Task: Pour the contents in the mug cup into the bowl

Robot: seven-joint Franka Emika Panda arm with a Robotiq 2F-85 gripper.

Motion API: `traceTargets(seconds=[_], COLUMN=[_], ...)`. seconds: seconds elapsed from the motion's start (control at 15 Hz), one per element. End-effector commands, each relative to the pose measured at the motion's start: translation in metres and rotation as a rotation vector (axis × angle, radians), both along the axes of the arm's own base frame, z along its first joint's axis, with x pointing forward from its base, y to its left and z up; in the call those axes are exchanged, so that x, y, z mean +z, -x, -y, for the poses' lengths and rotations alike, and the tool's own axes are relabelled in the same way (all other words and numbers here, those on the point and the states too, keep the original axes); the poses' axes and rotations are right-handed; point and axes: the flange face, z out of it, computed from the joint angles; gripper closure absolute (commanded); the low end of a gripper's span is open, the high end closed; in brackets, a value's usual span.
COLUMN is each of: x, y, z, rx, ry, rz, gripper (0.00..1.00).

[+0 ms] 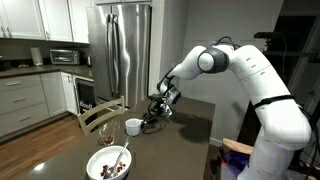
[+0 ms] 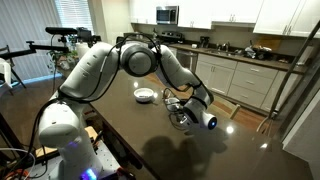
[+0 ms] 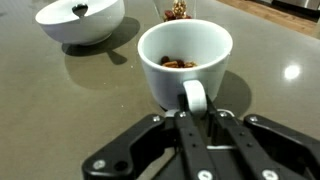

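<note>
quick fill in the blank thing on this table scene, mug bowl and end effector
1. The mug and the bowl are both ____ in colour.
2. The mug stands ____ on the table, not tipped over.
3. The end effector is closed on the mug's ____.

Missing words: white; upright; handle.

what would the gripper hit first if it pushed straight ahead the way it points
The mug cup: the gripper is shut on its handle, with the cup's wall directly ahead.
</note>
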Motion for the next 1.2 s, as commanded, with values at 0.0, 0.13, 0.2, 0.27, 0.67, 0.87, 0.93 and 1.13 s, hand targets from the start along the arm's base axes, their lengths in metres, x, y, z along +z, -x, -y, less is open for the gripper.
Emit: traceTargets(seconds=[0.0,0.13,0.2,0.27,0.67,0.87,0.93,1.13], x=[0.004,0.005,0.006,0.008,0.026,0.043,0.048,0.063], y=[0.001,0.002,0.002,0.003,0.005,0.006,0.006,0.007], z=[-0.002,-0.002,-0.002,-0.002,-0.006,-0.008,-0.008,-0.008], rx=[-0.007,-0.002,0.001,0.007,0.05,0.075,0.086,0.105], ry=[0.001,-0.005,-0.008,-0.008,-0.022,-0.015,-0.011,0.001], rz=[-0.008,-0.007,-0.007,-0.008,-0.003,0.015,0.021,0.039], gripper=[0.96,0.96,0.96,0.96,0.96,0.96,0.96,0.96])
